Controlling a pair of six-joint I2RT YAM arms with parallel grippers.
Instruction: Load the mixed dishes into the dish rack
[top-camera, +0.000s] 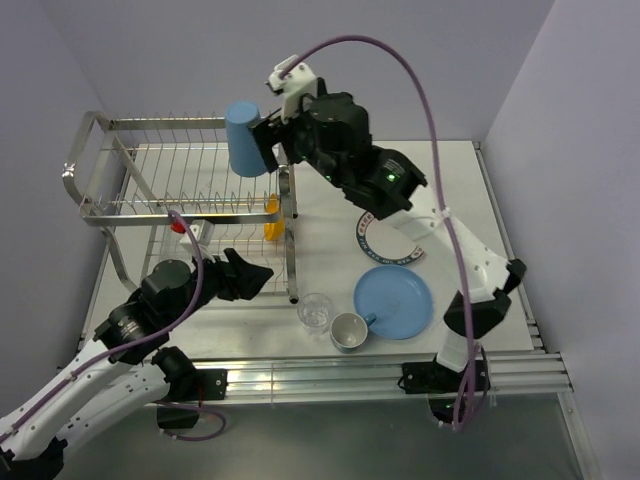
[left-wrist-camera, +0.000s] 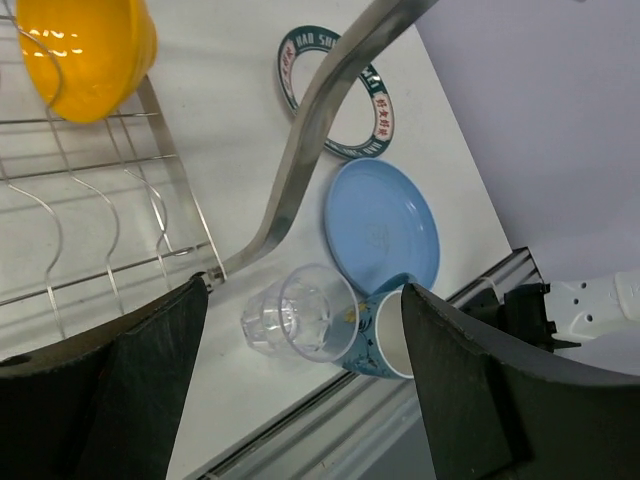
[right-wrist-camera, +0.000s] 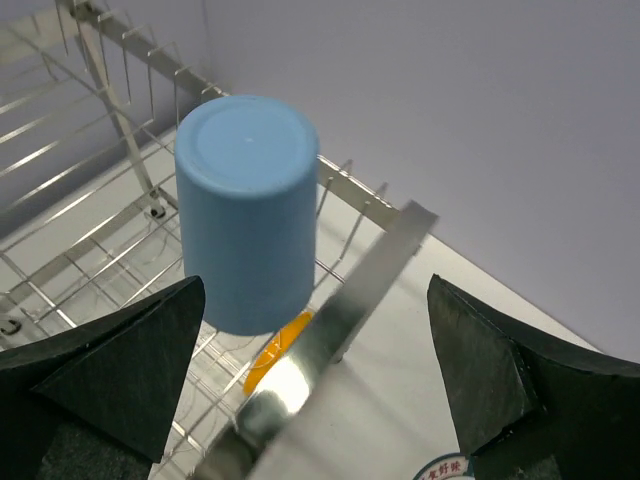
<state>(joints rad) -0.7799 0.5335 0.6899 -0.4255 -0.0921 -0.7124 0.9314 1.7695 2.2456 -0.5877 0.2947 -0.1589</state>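
Note:
The dish rack (top-camera: 150, 180) stands at the back left. A blue tumbler (top-camera: 247, 138) stands upside down on its upper tier near the right end; it also shows in the right wrist view (right-wrist-camera: 248, 210). My right gripper (top-camera: 272, 148) is open just right of it, jaws wide and apart from the tumbler. A yellow-orange bowl (top-camera: 272, 218) sits on edge in the lower tier. My left gripper (top-camera: 262, 275) is open and empty by the rack's right end. The clear glass (left-wrist-camera: 298, 322) and light blue mug (left-wrist-camera: 385, 340) stand on the table below it.
The blue plate (top-camera: 395, 300) lies flat right of the mug. The white plate with dark patterned rim (top-camera: 372, 238) lies behind it, partly under my right arm. The rack's tubular end frame (left-wrist-camera: 310, 130) crosses between my left gripper and the plates. Table rails run along the near edge.

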